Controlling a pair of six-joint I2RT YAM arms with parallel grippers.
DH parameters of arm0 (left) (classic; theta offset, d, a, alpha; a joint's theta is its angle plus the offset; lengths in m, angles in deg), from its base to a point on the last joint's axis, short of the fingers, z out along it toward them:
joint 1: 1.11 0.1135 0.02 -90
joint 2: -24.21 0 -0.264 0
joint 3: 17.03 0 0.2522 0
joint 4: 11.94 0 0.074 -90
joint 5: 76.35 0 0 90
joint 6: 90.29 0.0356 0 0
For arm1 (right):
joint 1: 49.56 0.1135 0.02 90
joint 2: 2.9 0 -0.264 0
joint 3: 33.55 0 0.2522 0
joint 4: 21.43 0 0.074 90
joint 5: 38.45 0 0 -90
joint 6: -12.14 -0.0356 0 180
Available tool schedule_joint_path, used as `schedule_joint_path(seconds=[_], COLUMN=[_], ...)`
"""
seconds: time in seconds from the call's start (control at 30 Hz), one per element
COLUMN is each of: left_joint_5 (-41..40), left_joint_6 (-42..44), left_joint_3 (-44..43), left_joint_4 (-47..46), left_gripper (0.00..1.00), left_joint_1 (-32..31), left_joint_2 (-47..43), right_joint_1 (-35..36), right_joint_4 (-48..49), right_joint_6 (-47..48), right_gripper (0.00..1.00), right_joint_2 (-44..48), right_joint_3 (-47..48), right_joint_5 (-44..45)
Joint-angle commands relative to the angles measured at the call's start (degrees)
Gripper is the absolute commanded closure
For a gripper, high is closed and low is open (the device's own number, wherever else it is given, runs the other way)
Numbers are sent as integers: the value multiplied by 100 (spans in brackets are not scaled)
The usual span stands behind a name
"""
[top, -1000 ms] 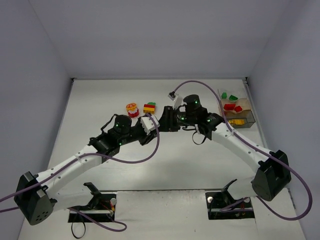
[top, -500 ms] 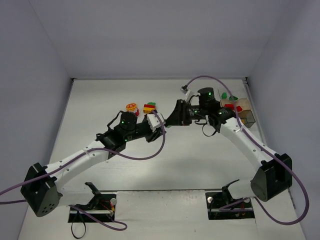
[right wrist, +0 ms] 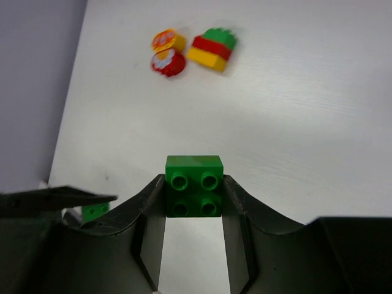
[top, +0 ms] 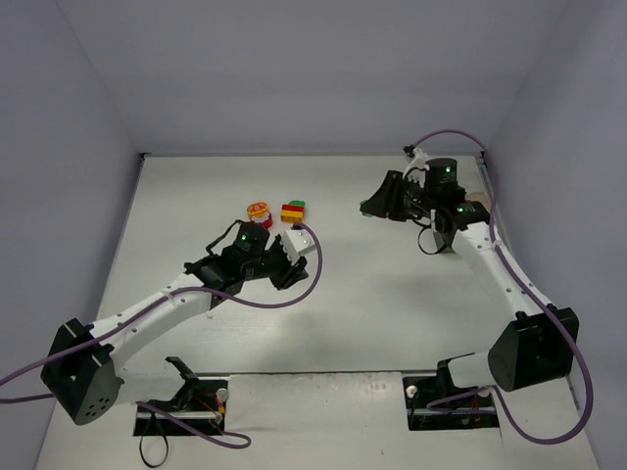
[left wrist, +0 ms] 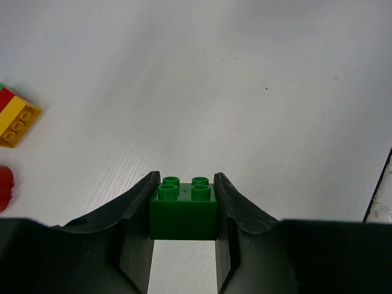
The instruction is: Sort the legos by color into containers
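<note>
Over the white table [left wrist: 257,92], left fingers [left wrist: 136,208] clamped on a green brick [left wrist: 184,214], right fingers [right wrist: 147,211] clamped on a second green brick [right wrist: 194,196], multicolour stack [top: 292,211] lying loose nearby.

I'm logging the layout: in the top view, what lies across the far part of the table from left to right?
round red-yellow piece → multicolour stack → right gripper, shut on a green brick → tray, mostly hidden behind the arm
</note>
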Motion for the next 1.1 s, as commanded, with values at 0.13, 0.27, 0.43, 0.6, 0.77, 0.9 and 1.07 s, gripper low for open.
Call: schedule_joint_path(seconds=[0.13, 0.27, 0.43, 0.6, 0.77, 0.9, 1.07], left_joint_5=[-214, -232, -180, -153, -127, -109, -65], left_joint_6=[-97, -141, -176, -220, -238, -255, -282], left_joint_3=[8, 34, 34, 69, 96, 105, 113], left_joint_4=[-375, -437, -481, -516, -525, -525, -525], left_gripper=[100, 100, 100, 100, 100, 100, 96], left_joint_1=[24, 24, 24, 15, 15, 24, 15], left_joint_2=[-427, -489, -481, -481, -472, -446, -480], right_joint_1=[-1122, -1667, -1993, -2160, -2204, -2283, -2345], right_joint_4=[195, 370, 546, 599, 608, 608, 599], right_joint_6=[516, 648, 788, 982, 1184, 1228, 1237], right_gripper=[100, 100, 98, 96, 89, 68, 47], right_joint_2=[-387, -1118, -2199, -3113, -3737, -4124, -4275], right_joint_3=[739, 1231, 1925, 2515, 3103, 3271, 3385], right_joint_5=[2002, 2522, 3041, 3111, 3059, 2936, 2646])
